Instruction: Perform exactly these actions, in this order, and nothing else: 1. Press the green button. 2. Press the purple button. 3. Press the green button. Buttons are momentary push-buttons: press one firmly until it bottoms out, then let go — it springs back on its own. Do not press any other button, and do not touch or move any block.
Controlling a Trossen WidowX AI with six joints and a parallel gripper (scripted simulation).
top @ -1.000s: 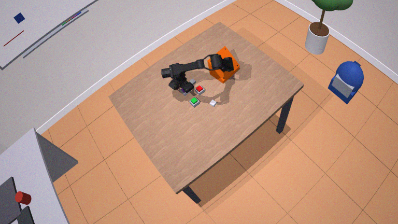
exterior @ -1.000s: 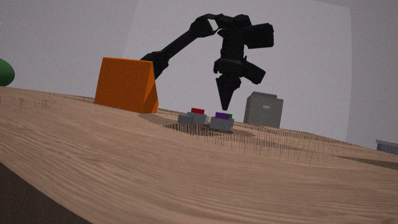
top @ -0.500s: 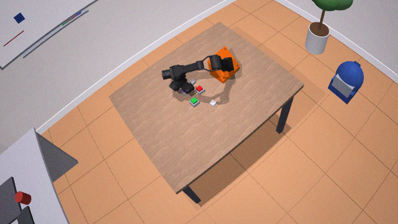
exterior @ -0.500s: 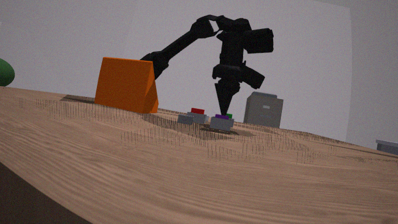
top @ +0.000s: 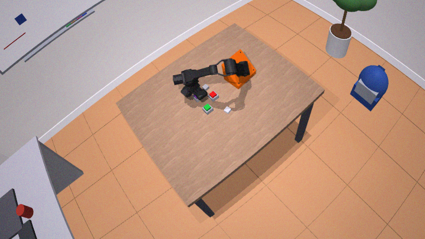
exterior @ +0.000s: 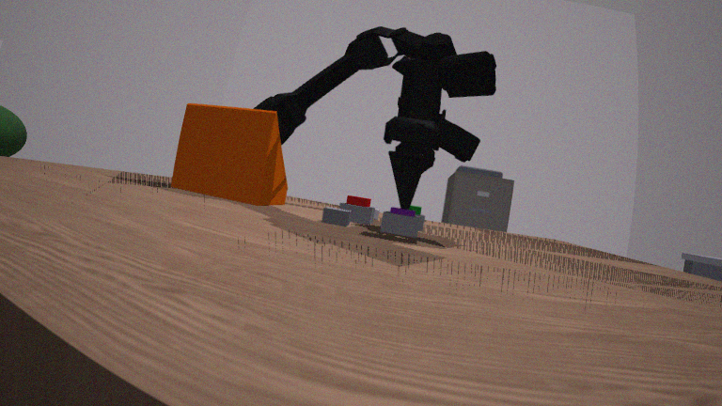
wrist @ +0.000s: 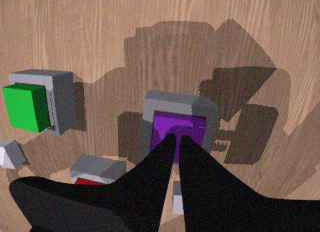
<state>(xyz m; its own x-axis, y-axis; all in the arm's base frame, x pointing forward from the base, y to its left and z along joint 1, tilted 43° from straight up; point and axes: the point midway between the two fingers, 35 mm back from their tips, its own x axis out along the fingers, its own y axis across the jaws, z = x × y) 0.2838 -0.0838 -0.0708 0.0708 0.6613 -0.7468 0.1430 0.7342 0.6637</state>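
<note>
No words, numbers, labels or brand marks can be read in any of the views. The whiteboard (top: 46,10) on the wall carries only plain coloured squares and a red line, with no writing on it. The grey cabinet (exterior: 478,197) behind the table has a small pale patch on its front, too blurred to tell whether it bears any text. The buttons, the blocks and the orange base (top: 239,70) of the arm show bare surfaces without markings.
</note>
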